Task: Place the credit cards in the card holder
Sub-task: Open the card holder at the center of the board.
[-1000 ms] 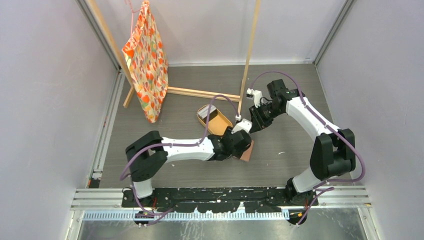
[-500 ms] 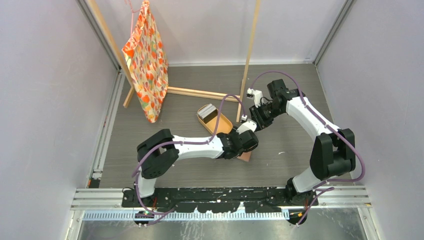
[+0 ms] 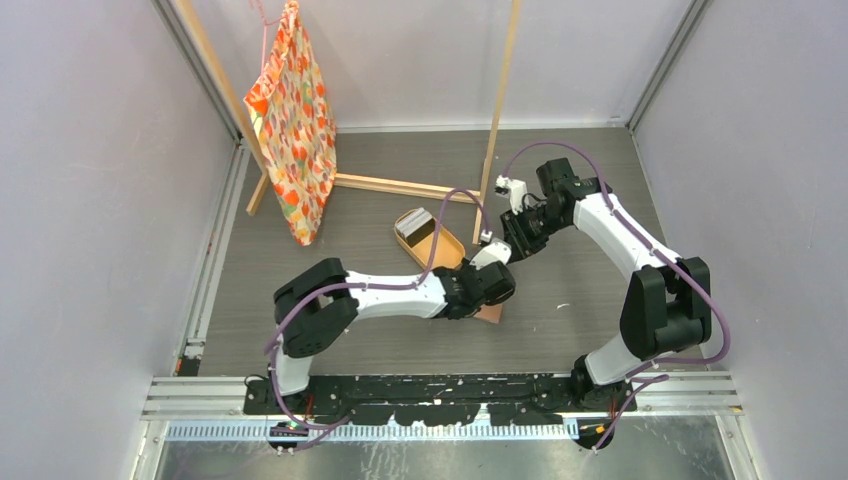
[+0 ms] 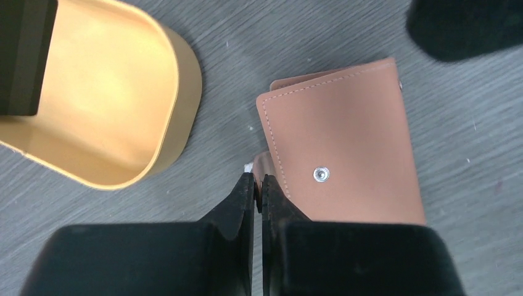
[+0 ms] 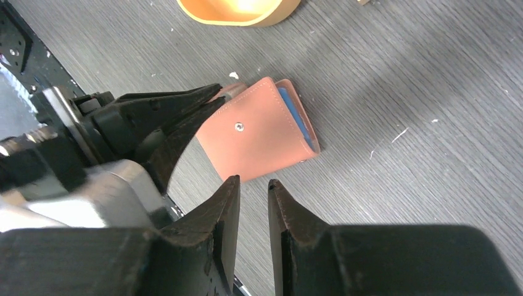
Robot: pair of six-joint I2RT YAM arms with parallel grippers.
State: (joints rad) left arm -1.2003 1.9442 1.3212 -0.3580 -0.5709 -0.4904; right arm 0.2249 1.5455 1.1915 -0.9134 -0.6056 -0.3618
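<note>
Card holder [image 4: 345,142] right of tray [image 4: 185,92]

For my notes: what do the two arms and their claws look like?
The left arm and right arm have white links, black joints and looping purple cables. The left claw and right claw are matte black, with tapered fingers.

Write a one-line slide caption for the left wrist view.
Left end effector pinches the tab of the closed card holder, tan tray alongside on the grey table.
</note>
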